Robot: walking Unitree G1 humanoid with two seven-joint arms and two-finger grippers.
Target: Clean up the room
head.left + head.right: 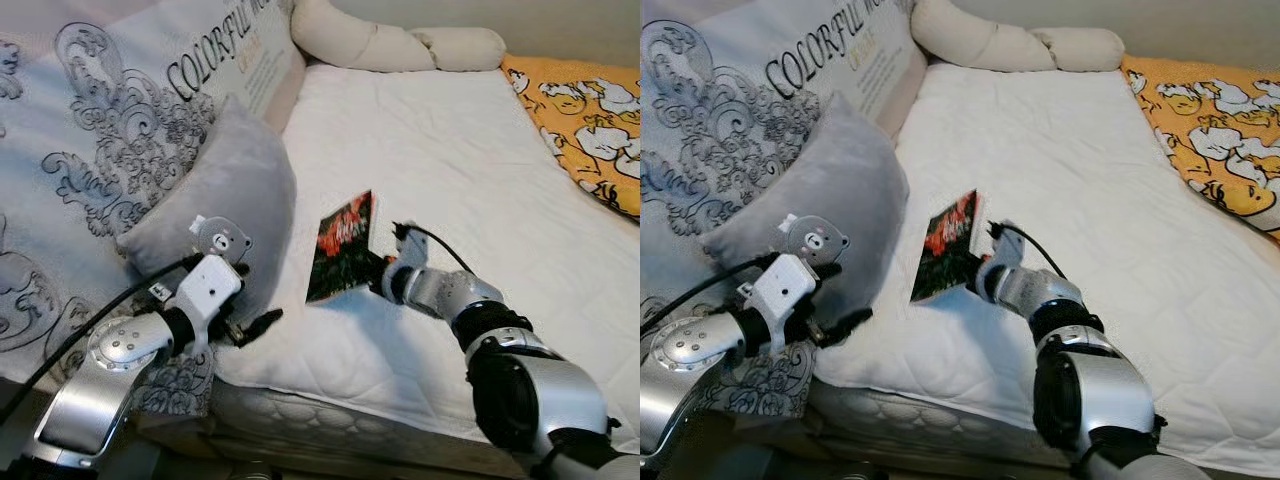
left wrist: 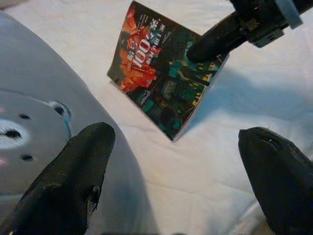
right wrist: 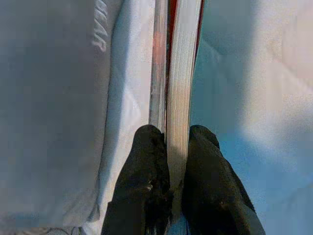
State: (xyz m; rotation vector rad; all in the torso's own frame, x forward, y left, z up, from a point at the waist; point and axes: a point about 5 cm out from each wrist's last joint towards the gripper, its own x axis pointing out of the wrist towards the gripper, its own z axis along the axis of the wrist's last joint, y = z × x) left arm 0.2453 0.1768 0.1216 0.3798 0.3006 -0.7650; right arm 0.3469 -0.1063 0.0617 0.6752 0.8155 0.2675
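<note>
The right tool (image 3: 168,161) is clamped on a book (image 1: 342,243) held edge-up over the white bed (image 1: 470,170), just beside the grey pillow (image 1: 225,190), while the left tool (image 2: 178,176) hangs spread apart near the mattress edge, open sheet beyond.

One red-and-green paperback book (image 1: 342,247), one grey plush cushion (image 1: 232,190), one large printed white pillow (image 1: 120,110), one cream bolster (image 1: 395,42), one yellow cartoon-print blanket (image 1: 585,110), one white quilted bed (image 1: 470,170).
</note>
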